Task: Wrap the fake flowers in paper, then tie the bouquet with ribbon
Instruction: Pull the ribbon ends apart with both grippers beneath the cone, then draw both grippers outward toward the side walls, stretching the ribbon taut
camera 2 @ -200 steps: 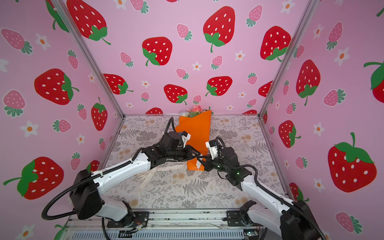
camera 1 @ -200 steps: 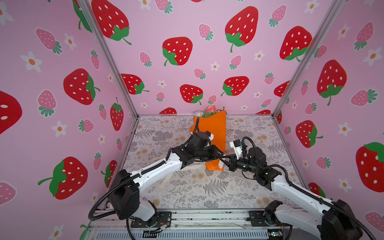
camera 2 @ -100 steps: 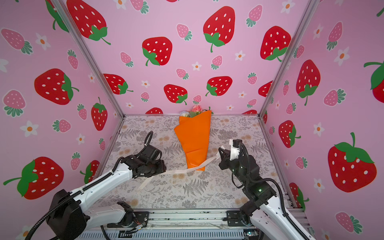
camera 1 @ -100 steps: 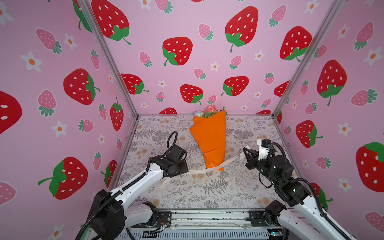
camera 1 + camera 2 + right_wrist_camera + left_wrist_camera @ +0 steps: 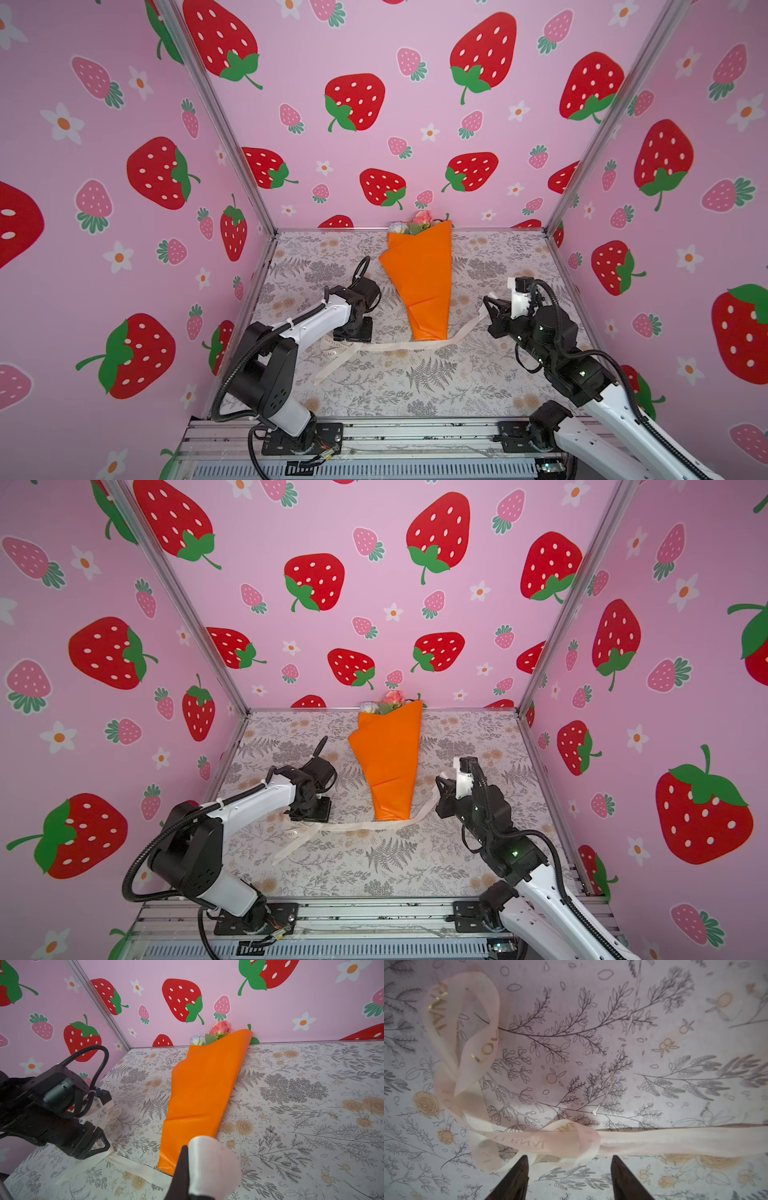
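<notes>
We see an orange wrapping paper (image 5: 419, 282) rolled into a cone at the middle of the floral-printed table (image 5: 415, 386), its wide end at the far wall and its narrow end near. A cream ribbon (image 5: 390, 345) with gold lettering crosses left to right at that narrow end, touching it. The ribbon's left part loops and trails nearward. Pink strawberry-print walls (image 5: 291, 75) enclose three sides.

Robot test booth, strawberry-print pink walls (image 5: 374, 50), aluminium frame posts (image 5: 221, 124), floral-print tabletop (image 5: 415, 386), bolted arm bases (image 5: 299, 440).
</notes>
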Controlling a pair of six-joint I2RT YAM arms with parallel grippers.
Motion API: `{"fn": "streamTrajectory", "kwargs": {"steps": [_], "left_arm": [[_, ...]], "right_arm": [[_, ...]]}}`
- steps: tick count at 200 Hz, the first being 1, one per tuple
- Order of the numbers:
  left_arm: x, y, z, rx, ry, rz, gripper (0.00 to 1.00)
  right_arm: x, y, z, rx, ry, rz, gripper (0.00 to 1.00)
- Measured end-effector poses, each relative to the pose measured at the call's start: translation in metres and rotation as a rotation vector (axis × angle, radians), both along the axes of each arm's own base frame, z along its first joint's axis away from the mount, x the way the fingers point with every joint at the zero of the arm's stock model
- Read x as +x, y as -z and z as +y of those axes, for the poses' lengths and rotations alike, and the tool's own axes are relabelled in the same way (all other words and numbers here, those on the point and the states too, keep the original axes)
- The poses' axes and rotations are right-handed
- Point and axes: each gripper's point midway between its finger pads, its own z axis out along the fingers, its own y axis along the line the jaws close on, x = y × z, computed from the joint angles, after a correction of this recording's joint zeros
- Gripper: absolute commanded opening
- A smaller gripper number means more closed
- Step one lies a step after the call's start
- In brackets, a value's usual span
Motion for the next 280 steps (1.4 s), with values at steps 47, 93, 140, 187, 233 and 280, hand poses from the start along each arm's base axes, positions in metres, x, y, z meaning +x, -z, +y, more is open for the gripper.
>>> {"fn": "streamTrajectory", "kwargs": {"steps": [47,93,140,187,233,280], "left_arm": [[-0.005,0.02,-0.004,0.02,0.078,0.113,0.25],[-0.009,0.007,-0.009,-0.018,0.103,0.116,0.0],[0.006,-0.085,0.004,-0.086,0.049,-0.15,0.0],[0.015,-0.192,0.125,-0.132,-0.392,-0.519,0.0],[-0.009,-0.194,0.208,-0.168,-0.742,-0.523,0.0],[-0.002,-0.181,0.217,-0.265,-0.797,-0.476,0.0]], "right_arm": [[0.001,0.001,-0.001,-0.003,0.008,0.001,0.0],[0.008,0.014,-0.017,-0.063,0.103,0.04,0.0],[0.019,-0.013,-0.088,-0.167,0.441,0.029,0.0],[0.018,-0.078,-0.185,-0.216,0.823,-0.05,0.0],[0.036,-0.087,-0.266,-0.245,1.047,0.071,0.0],[0.046,-0.093,-0.347,-0.104,1.197,0.135,0.0]]}}
